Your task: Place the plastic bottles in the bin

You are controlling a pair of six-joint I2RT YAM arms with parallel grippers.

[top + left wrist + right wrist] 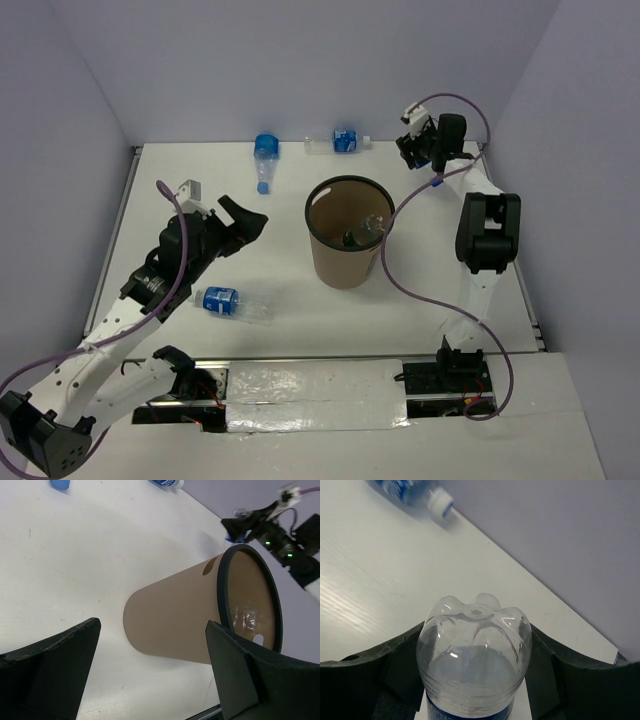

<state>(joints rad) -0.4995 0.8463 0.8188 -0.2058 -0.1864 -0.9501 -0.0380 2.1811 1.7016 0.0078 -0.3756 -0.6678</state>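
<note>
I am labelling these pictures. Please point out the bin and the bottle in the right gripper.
bin (pixel 345 268), top external view, outer brown wall.
gripped bottle (pixel 474 650), right wrist view, clear body near its base.

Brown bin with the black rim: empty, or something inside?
Not empty. The brown cylindrical bin stands upright, and at least one clear plastic bottle lies inside, seen from above.

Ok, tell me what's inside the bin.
One clear plastic bottle leans against the right inner wall of the bin. Beside it is something dark greenish, too small to identify. The bin's walls hide part of its floor, so more could lie there unseen.
</note>
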